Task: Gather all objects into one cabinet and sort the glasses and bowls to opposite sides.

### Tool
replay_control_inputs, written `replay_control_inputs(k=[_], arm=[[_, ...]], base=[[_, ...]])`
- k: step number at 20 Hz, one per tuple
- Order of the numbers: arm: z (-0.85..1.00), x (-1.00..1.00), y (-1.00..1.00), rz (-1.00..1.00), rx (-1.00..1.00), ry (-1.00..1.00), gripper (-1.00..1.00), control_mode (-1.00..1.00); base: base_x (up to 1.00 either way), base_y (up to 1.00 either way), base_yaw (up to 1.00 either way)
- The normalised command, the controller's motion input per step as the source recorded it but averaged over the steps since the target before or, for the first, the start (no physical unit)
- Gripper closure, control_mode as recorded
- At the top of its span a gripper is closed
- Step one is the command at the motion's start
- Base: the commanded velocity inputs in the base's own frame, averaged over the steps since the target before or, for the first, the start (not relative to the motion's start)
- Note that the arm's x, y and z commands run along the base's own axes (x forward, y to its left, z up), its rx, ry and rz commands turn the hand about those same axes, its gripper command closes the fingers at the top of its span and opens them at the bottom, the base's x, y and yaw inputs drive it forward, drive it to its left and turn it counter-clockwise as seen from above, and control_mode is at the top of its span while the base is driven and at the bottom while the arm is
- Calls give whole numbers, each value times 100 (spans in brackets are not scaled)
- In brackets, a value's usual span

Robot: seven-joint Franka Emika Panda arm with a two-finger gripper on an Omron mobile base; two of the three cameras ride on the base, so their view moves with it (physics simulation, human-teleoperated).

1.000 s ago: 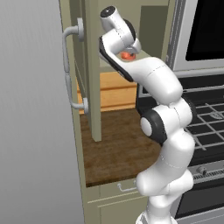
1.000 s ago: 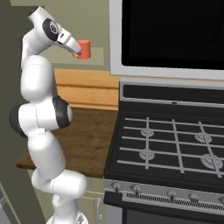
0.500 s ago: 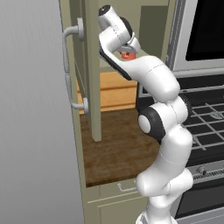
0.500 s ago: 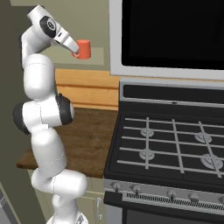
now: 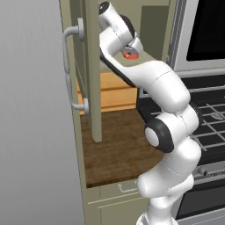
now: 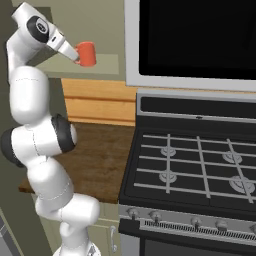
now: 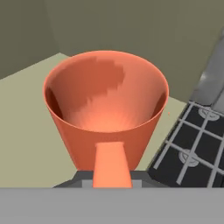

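My gripper (image 6: 76, 55) is shut on the handle of an orange-red cup (image 6: 86, 53), held upright just above the shelf (image 6: 102, 68) of the olive-green wall cabinet. In the hand view the cup (image 7: 105, 105) opens toward the camera and is empty, with its handle (image 7: 113, 164) between the dark fingertips. Under it lies the pale olive shelf floor (image 7: 26, 131). From the left base view a bit of the cup (image 5: 129, 54) peeks out beside the wrist, next to the open cabinet door (image 5: 93, 70). The other cups and the brown bowl are out of view.
The open door carries pale curved handles (image 5: 69, 66). Below the cabinet lies a wooden counter (image 5: 114, 145) with a drawer front under it. A gas stove (image 6: 200, 165) stands to the right, with a dark microwave (image 6: 200, 35) above it.
The hand with the cup has shifted a little to the left in the right base view, closer over the cabinet shelf. The grip is unchanged.
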Motion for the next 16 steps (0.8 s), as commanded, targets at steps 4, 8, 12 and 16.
replay_control_inputs(k=[4, 8, 12, 16], arm=[[-4, -99, -13, 9, 0, -20, 100, -100], [0, -100, -39, 17, 0, -9, 100, -100], [0, -100, -52, 31, 0, 0, 100, -100], [0, -100, -50, 37, 0, 0, 100, -100]], base=[[0, 0, 0], [0, 0, 0], [0, 0, 0], [0, 0, 0]])
